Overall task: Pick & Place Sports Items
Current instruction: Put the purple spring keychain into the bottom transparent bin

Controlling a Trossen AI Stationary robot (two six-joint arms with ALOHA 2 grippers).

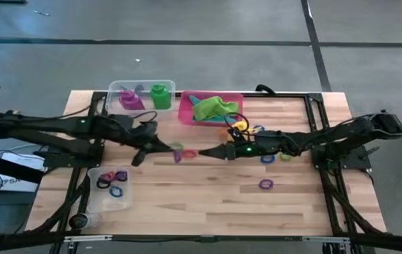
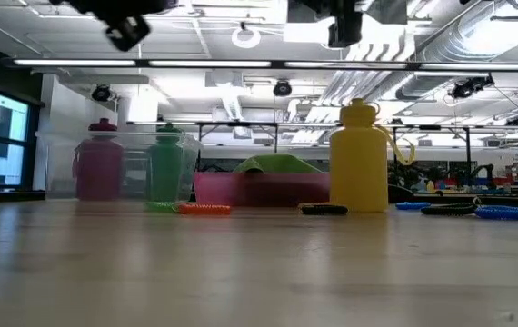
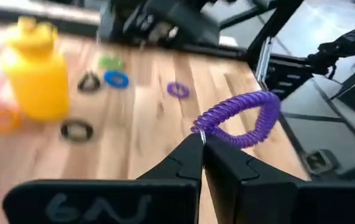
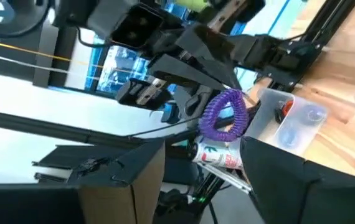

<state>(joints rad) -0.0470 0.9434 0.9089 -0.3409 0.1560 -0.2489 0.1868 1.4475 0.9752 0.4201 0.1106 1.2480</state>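
A purple coiled ring (image 3: pixel 240 118) hangs in the air over the table's middle, with my left gripper (image 3: pixel 202 142) shut on it. My right gripper (image 4: pixel 199 165) faces it from the table's right, open; the ring (image 4: pixel 224 115) shows just ahead of its fingers, apart from them. In the high view the two grippers (image 1: pixel 175 149) (image 1: pixel 205 152) point at each other with a gap between their tips. A yellow bottle (image 1: pixel 240 125) stands upright on the table behind them. Purple (image 1: pixel 130 99) and green (image 1: pixel 161 95) bottles stand in a clear tub. A green cloth (image 1: pixel 211 107) lies in the pink tray (image 1: pixel 185 114). My left gripper pinches one spot of the ring's coil (image 3: pixel 201 129) between its two fingertips. The fingers come from the table's left, slanting a little downward. The loop sticks out beyond the fingertips, lifted clear of the table.
A clear tub (image 1: pixel 94 199) with several rings stands at the near left. Loose rings lie on the wood: purple (image 1: pixel 266 185), blue (image 1: pixel 268 159), others by the yellow bottle. The near middle of the table has bare wood.
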